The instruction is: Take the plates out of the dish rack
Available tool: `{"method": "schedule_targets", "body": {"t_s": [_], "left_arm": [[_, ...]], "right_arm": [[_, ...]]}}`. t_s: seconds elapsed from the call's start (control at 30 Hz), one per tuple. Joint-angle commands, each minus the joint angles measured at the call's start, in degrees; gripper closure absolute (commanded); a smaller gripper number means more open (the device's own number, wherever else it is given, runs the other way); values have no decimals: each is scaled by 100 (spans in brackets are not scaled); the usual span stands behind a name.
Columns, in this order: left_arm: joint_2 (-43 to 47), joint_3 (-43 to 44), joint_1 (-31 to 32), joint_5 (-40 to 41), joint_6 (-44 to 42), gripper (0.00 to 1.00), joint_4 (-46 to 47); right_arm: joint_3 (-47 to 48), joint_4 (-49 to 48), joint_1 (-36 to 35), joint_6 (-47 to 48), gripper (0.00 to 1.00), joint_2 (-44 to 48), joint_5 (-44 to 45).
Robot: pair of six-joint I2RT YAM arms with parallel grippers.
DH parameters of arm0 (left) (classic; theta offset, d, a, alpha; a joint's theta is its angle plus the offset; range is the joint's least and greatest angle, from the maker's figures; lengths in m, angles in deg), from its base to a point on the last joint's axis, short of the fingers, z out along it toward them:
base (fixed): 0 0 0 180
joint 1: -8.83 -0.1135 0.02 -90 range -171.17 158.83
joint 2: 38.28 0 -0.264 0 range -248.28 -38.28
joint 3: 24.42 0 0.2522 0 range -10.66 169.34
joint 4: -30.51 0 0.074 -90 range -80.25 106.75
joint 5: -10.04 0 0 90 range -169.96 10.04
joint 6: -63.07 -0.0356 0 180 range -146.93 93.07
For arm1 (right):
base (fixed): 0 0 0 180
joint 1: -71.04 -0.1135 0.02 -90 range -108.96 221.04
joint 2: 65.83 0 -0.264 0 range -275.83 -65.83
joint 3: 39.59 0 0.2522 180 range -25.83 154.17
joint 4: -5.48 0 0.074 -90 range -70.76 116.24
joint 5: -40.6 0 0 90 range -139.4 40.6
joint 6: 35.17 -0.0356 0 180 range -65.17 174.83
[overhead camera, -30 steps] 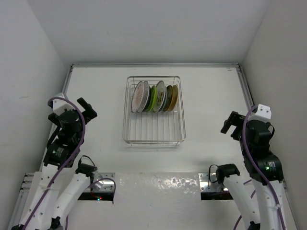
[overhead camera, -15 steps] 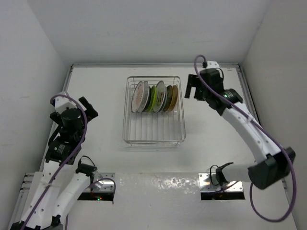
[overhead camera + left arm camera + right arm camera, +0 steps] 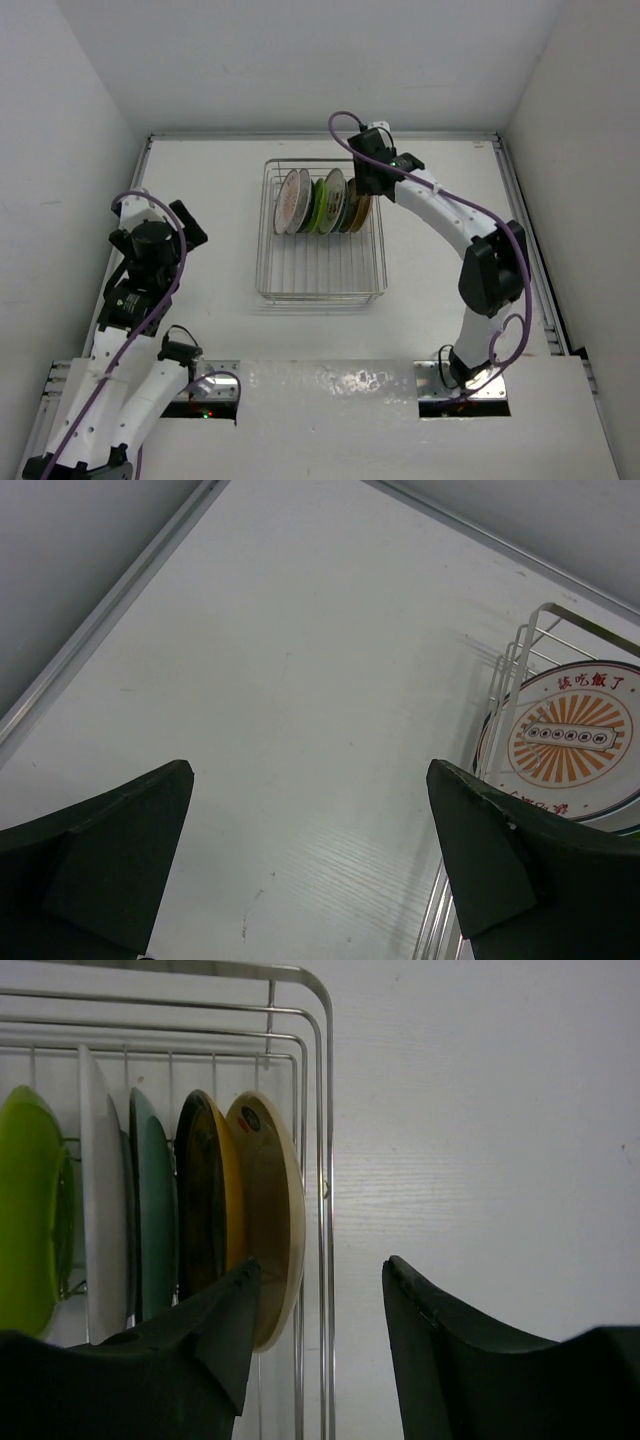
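The silver wire dish rack point(image 3: 320, 270) stands mid-table with several plates upright in its far end. In the top view, left to right, I see a white plate with red marks point(image 3: 291, 200), a lime green plate point(image 3: 318, 207), a pale plate point(image 3: 334, 198) and tan and yellow ones point(image 3: 362, 208). My right gripper point(image 3: 364, 184) is open above the rack's far right corner. In the right wrist view the gripper point(image 3: 320, 1295) straddles the rack's side wire point(image 3: 326, 1140), beside the tan plate point(image 3: 272, 1210). My left gripper point(image 3: 186, 224) is open and empty, left of the rack.
The left wrist view shows bare white table, the rack's corner wire point(image 3: 508, 675) and the red-marked plate point(image 3: 575, 742) at the right. A metal rail point(image 3: 320, 135) edges the table at the back. White walls close in on both sides.
My right arm has swung from the right side of the table to the rack's far right corner. The left arm has barely shifted.
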State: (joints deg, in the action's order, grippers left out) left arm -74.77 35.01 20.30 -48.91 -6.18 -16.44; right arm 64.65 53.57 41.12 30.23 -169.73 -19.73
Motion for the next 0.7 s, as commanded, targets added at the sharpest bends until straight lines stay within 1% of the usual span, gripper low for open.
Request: {"method": "schedule_targets", "body": {"t_s": [0.0, 0.03, 0.07, 0.17, 0.2, 0.37, 0.4, 0.5, 0.53, 0.63, 0.67], "left_arm": [[-16, 162, -74, -125, -133, 0, 252], [-33, 162, -74, -151, -142, 0, 260], [-42, 162, -74, -169, -142, 0, 260], [-60, 153, -74, -231, -159, 0, 278], [-69, 153, -74, -257, -168, 0, 278], [-77, 153, -83, -318, -186, 0, 296], [-69, 153, -74, -327, -194, 0, 296], [-69, 153, -74, -345, -203, 0, 304], [-69, 153, -83, -362, -203, 0, 304], [-69, 153, -83, -363, -203, 0, 304], [-60, 161, -74, -363, -203, 0, 304]], "right_arm": [[304, -58, -24, 26, 50, -156, 162], [313, -32, -32, 17, 50, -218, 162], [313, -31, -50, 17, 57, -262, 188], [321, -23, -94, 8, 64, -482, 284], [339, -5, -103, -1, 70, -595, 328], [584, 170, -225, -62, 76, -913, 557], [637, 214, -234, -71, 82, -957, 653], [796, 329, -322, -98, 89, -1001, 951], [840, 373, -375, -106, 93, -992, 1022], [1164, 557, -454, -124, 100, -992, 1260], [1244, 619, -463, -115, 100, -983, 1330]]}}
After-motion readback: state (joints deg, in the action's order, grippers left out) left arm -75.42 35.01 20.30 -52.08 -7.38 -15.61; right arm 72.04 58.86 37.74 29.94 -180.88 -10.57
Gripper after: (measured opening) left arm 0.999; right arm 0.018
